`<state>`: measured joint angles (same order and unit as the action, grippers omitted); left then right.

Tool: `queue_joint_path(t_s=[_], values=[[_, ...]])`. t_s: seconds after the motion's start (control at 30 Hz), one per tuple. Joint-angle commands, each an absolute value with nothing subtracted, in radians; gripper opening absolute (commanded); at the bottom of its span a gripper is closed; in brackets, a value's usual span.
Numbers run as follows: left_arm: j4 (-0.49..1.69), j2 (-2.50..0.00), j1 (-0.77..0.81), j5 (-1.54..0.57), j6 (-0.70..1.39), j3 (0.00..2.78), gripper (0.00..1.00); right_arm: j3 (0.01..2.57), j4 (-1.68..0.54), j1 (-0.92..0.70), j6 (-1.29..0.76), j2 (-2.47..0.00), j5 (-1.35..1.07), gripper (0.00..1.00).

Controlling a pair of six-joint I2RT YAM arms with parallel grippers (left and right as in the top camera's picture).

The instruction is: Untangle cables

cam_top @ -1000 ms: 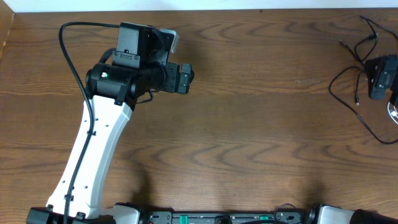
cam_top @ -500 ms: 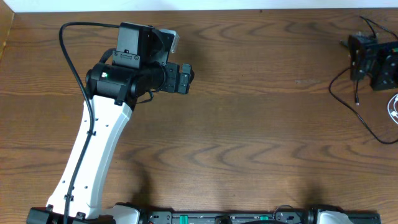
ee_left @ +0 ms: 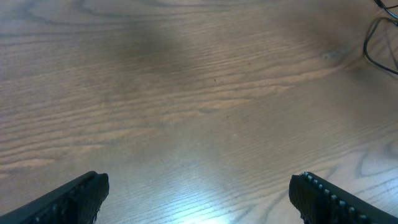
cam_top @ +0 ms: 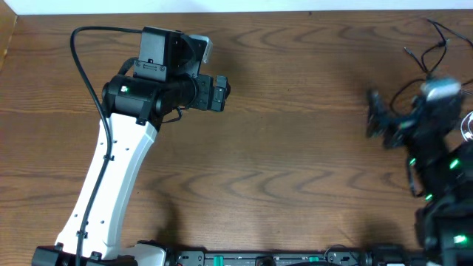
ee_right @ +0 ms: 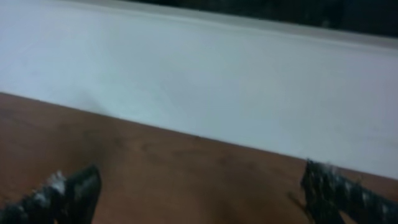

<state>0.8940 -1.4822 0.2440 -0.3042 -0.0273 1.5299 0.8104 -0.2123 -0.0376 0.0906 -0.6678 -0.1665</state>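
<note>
The cables lie tangled at the table's far right. Thin black cords [cam_top: 434, 46] loop near the back edge, and a bit of white cord [cam_top: 466, 128] shows at the frame's right side. My right arm covers much of the tangle. My right gripper [cam_top: 375, 114] points left, just left of the cords, open and empty. In the blurred right wrist view the right gripper [ee_right: 202, 194] holds nothing, with only table and wall ahead. My left gripper [cam_top: 224, 92] hangs open far to the left. In the left wrist view the left gripper [ee_left: 199, 200] is empty, and a black cord [ee_left: 377, 45] curves at the top right.
Brown wooden table [cam_top: 295, 148]. A white wall [ee_right: 205, 74] runs behind its far edge. The left arm's white link [cam_top: 111, 185] slants across the left side, with its thick black cable [cam_top: 81, 66] arching above.
My right arm has swung in from the right edge, leftward and toward the front, and now covers part of the cords. The left arm has not moved.
</note>
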Motion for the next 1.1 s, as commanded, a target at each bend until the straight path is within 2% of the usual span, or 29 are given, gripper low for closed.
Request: queue_joint_path(t_s=[0.0, 0.2, 0.43, 0.73, 0.87, 1.07], values=[[0.897, -1.483, 0.245, -0.294, -0.041, 1.526, 0.98, 0.615, -0.116, -0.064, 0.090, -0.548, -0.159, 0.99], [0.897, -1.483, 0.245, -0.294, -0.041, 1.526, 0.98, 0.320, 0.037, -0.083, 0.090, -0.350, -0.159, 0.99], [0.897, -1.483, 0.245, -0.294, -0.041, 1.526, 0.98, 0.130, 0.072, -0.104, 0.090, -0.186, -0.149, 0.99], [0.897, -1.483, 0.245, -0.294, -0.041, 1.526, 0.98, 0.009, 0.077, -0.127, 0.091, -0.102, -0.121, 0.99], [0.897, -1.483, 0.245, -0.294, -0.041, 1.526, 0.98, 0.005, -0.068, -0.128, 0.078, -0.049, -0.134, 0.99], [0.897, -1.483, 0.245, -0.294, -0.041, 1.526, 0.98, 0.006, -0.064, -0.145, 0.060, -0.007, -0.141, 0.99]])
